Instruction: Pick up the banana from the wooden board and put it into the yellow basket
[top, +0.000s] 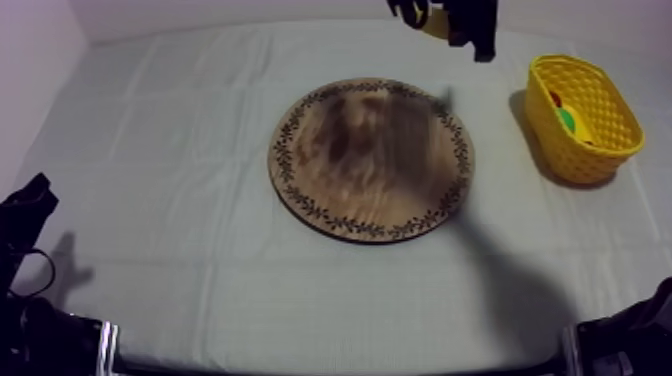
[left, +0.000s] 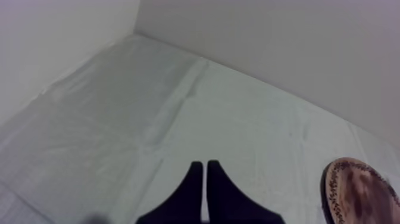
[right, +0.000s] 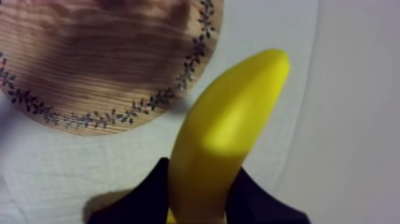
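Note:
My right gripper (top: 425, 14) hangs high over the table's far edge, behind the round wooden board (top: 370, 160), and is shut on the yellow banana (top: 437, 22). In the right wrist view the banana (right: 232, 131) juts out from between the two black fingers (right: 149, 190), above the cloth just off the board's patterned rim (right: 196, 65). The board carries no fruit. The yellow basket (top: 578, 160) stands at the right of the table, to the right of the held banana and nearer the front. My left gripper (top: 35, 195) rests low at the left, its fingers (left: 193, 179) together as a narrow wedge.
Inside the basket lie a small red fruit (top: 555, 98) and a green-yellow fruit (top: 567, 120). Bare grey-white cloth (top: 170, 150) spreads left of the board and along the front. A wall rises behind the table. The board's edge (left: 357, 190) shows beyond the left gripper.

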